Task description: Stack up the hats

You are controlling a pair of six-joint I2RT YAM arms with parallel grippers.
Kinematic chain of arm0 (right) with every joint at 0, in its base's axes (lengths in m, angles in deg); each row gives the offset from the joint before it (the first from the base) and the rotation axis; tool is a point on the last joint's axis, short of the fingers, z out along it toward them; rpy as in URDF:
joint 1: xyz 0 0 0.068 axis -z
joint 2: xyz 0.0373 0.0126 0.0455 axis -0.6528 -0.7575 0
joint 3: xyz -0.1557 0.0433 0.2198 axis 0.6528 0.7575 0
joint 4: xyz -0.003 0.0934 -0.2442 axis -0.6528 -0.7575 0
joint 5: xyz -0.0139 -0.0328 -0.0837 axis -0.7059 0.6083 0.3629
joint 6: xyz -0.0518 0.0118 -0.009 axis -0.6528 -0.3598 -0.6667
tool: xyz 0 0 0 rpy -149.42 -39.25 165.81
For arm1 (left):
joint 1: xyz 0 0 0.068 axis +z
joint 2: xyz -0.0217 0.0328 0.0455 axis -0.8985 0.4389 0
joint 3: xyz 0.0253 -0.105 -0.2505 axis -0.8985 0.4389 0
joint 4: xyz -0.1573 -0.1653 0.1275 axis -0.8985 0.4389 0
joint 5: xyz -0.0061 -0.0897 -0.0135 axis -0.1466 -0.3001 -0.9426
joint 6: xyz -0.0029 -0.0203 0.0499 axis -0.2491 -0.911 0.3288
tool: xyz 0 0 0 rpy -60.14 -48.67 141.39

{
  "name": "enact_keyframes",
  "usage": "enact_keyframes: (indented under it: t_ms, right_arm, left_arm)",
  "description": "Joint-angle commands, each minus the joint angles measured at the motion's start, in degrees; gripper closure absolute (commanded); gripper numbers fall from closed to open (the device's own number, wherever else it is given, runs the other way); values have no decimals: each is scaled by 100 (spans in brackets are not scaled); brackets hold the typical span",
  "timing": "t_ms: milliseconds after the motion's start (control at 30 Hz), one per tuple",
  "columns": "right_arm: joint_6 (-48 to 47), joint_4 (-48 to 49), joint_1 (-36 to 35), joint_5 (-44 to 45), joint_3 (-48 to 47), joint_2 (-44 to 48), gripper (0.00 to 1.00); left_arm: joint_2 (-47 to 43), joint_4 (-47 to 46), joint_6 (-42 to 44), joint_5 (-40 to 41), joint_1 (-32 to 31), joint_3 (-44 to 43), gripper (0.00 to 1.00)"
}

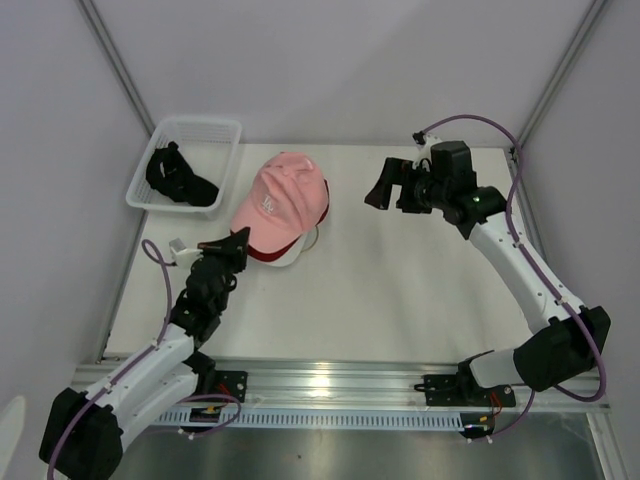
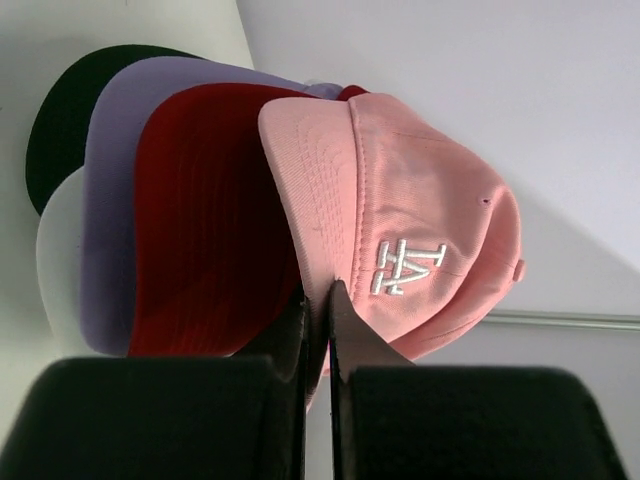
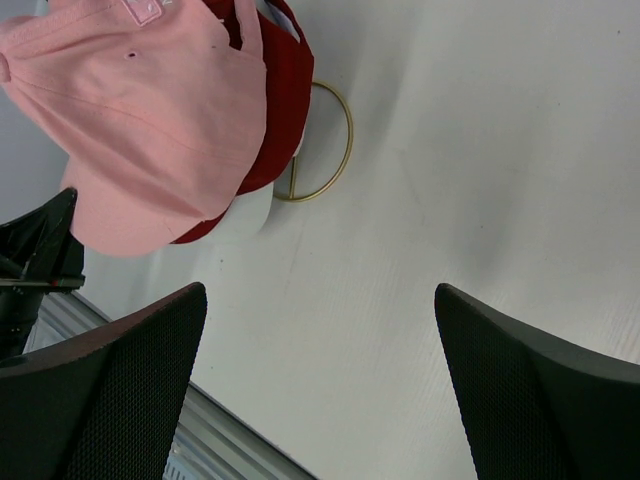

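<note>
A pink cap (image 1: 285,195) with a white logo tops a stack of caps on a stand at the table's centre-left. In the left wrist view the pink cap (image 2: 420,200) lies over a red brim (image 2: 210,220), a lavender brim (image 2: 110,200), a dark brim (image 2: 70,110) and a white brim (image 2: 55,260). My left gripper (image 1: 238,240) (image 2: 318,290) is shut on the pink cap's brim edge. My right gripper (image 1: 380,190) (image 3: 320,300) is open and empty, held above the table to the right of the stack. The pink cap (image 3: 150,110) also shows in the right wrist view. A black cap (image 1: 180,178) lies in the basket.
A white mesh basket (image 1: 200,122) stands at the back left. The gold wire stand (image 3: 330,150) shows under the stack, its ring on the table. White walls close in the table at the back and sides. A metal rail (image 1: 330,385) runs along the near edge.
</note>
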Motion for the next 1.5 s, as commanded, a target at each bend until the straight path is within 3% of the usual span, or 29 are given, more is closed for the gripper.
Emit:
enact_keyframes:
  t_ms: [0,67,133,233,267,333,400,467,500,533,567,600,633,667,767,900,1033,1100,1300,1333,1467]
  right_arm:
    - [19,30,-83,187,-28,12,0]
    - [2,21,-83,205,-19,47,0]
    - [-7,4,-91,197,-19,56,0]
    - [-7,30,-100,162,-10,47,0]
    - [-16,39,-92,144,-10,56,0]
    - [-16,65,-100,126,-10,64,0]
    - [-25,83,-92,91,-28,64,1]
    - [-34,109,-92,21,-19,82,1]
    - [-60,127,-91,3,-19,82,0]
    - [-77,135,-91,-14,-19,73,0]
    - [-104,136,-91,-14,-10,91,0]
    - [-165,127,-91,3,7,91,0]
    - [-192,127,-100,12,25,91,0]
    - [-209,135,-100,73,42,91,0]
    - [-253,197,-100,248,139,91,1]
    - [-218,442,-30,320,323,65,0]
    - [-122,610,101,206,534,-50,1]
    - [-113,601,163,65,535,-190,0]
    - [-192,522,278,47,535,-410,0]
    - [-192,522,286,65,543,-436,0]
    - [-139,566,365,56,517,-568,0]
  left_arm:
    - [326,1631,965,-165,140,212,99]
    - [-58,1857,1159,-174,140,265,98]
    - [-402,2166,1307,-78,140,169,83]
    - [-1097,2763,1851,132,140,-191,31]
    - [-1246,2974,1967,194,140,-323,8]
    - [-1598,3528,2439,265,227,-893,1]
    - [-1591,4106,2687,195,428,-1664,0]
    - [-1337,4363,3240,-321,1042,-2343,0]
    - [-1135,4373,3503,-698,1654,-2580,0]
    - [-559,4356,4037,-1145,1991,-3409,0]
    - [-188,4565,4216,-2003,2290,-3661,1]
    - [225,4767,4331,-2298,2580,-3994,1]
    - [1064,4925,4585,-2554,3079,-4990,4]
    - [1464,5414,4604,-2782,3232,-5321,6]
    - [2588,5630,4544,-2907,3646,-6324,7]
    - [3251,4982,3719,-3443,4146,-6371,7]
    - [3665,4015,2709,-3356,4314,-6072,8]
    - [4058,3732,2671,-3234,4314,-6228,11]
    - [5421,4469,4049,-2724,4314,-7731,17]
    - [5806,4687,4321,-2619,4323,-8290,18]
    - [6354,4980,4885,-1978,4297,-8708,23]
